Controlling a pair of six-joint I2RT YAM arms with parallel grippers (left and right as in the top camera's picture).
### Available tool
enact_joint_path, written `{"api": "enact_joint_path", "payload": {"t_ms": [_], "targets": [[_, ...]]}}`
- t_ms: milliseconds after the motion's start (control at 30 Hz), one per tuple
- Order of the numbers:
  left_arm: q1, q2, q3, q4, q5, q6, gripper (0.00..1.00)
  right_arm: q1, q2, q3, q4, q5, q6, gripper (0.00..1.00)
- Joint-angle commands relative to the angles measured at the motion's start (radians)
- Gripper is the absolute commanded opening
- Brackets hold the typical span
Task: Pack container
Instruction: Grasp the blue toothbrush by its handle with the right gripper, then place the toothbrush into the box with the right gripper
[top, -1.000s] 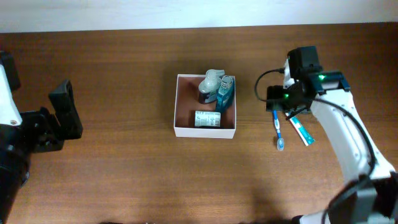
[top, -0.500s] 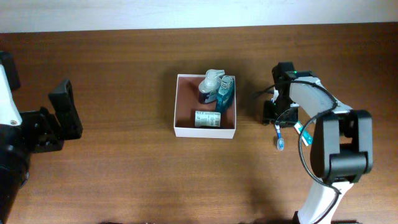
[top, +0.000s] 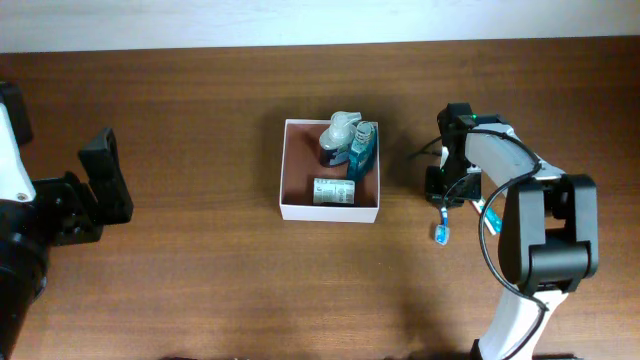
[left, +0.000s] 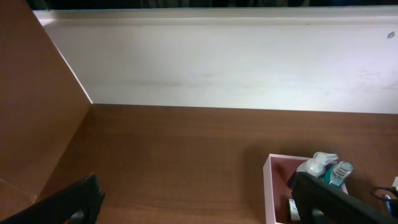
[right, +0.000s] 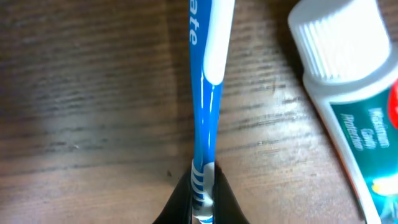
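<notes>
Pinching a narrow stretch of the toothbrush, the right gripper, jaws clamped on it, risks it swivelling or slipping before reaching the container at mid-frame, while the left gripper waits with its jaws apart.

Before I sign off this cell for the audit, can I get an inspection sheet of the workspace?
Surface: brown wood-grain table.
Job's things: white-walled container holds a pale-capped bottle, a teal item and a green-and-white packet; toothbrush and toothpaste tube are outside it, on the right arm's side.
Clutter: nothing seen.
Grippers: left tool open, holding nothing; right tool shut on the toothbrush handle.
Cables: black cable beside the right arm.
Surroundings: white wall behind the table.
</notes>
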Motion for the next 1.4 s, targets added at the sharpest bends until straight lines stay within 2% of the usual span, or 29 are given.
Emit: {"api": "enact_joint_path", "payload": {"t_ms": [0, 67, 233, 367, 500, 600, 733, 867, 933, 967, 1033, 1067, 1200, 1233, 1367], "targets": [[0.004, -0.002, 0.002, 0.000, -0.011, 0.009, 0.99, 0.018, -0.176, 0.011, -0.015, 0.007, 0.003, 0.04], [0.004, -0.002, 0.002, 0.000, -0.011, 0.009, 0.99, 0.053, -0.278, 0.033, -0.031, 0.003, 0.000, 0.04], [0.004, -0.002, 0.002, 0.000, -0.011, 0.009, 0.99, 0.240, -0.537, 0.074, -0.016, -0.103, -0.235, 0.04], [0.004, -0.002, 0.002, 0.000, -0.011, 0.009, 0.99, 0.453, -0.626, 0.074, 0.001, -0.108, -0.420, 0.04], [0.004, -0.002, 0.002, 0.000, -0.011, 0.009, 0.99, 0.616, -0.601, 0.071, 0.010, -0.095, -0.607, 0.04], [0.004, -0.002, 0.002, 0.000, -0.011, 0.009, 0.99, 0.680, -0.514, 0.068, 0.064, 0.009, -0.759, 0.04], [0.004, -0.002, 0.002, 0.000, -0.011, 0.009, 0.99, 0.653, -0.395, 0.068, 0.154, 0.089, -0.864, 0.04], [0.004, -0.002, 0.002, 0.000, -0.011, 0.009, 0.99, 0.603, -0.279, 0.068, 0.214, 0.091, -0.951, 0.04], [0.004, -0.002, 0.002, 0.000, -0.011, 0.009, 0.99, 0.567, -0.219, 0.069, 0.231, 0.107, -0.954, 0.04], [0.004, -0.002, 0.002, 0.000, -0.011, 0.009, 0.99, 0.557, -0.206, 0.069, 0.231, 0.106, -0.953, 0.07], [0.004, -0.002, 0.002, 0.000, -0.011, 0.009, 0.99, 0.551, -0.200, 0.069, 0.232, 0.106, -0.942, 0.38], [0.004, -0.002, 0.002, 0.000, -0.011, 0.009, 0.99, 0.552, -0.200, 0.070, 0.232, 0.106, -0.941, 0.46], [0.004, -0.002, 0.002, 0.000, -0.011, 0.009, 1.00, 0.578, -0.236, 0.105, 0.215, 0.108, -0.915, 0.56], [0.004, -0.002, 0.002, 0.000, -0.011, 0.009, 0.99, 0.589, -0.254, 0.124, 0.202, 0.114, -0.885, 0.56], [0.004, -0.002, 0.002, 0.000, -0.011, 0.009, 0.99, 0.597, -0.325, 0.206, 0.128, 0.203, -0.666, 0.56]]}}
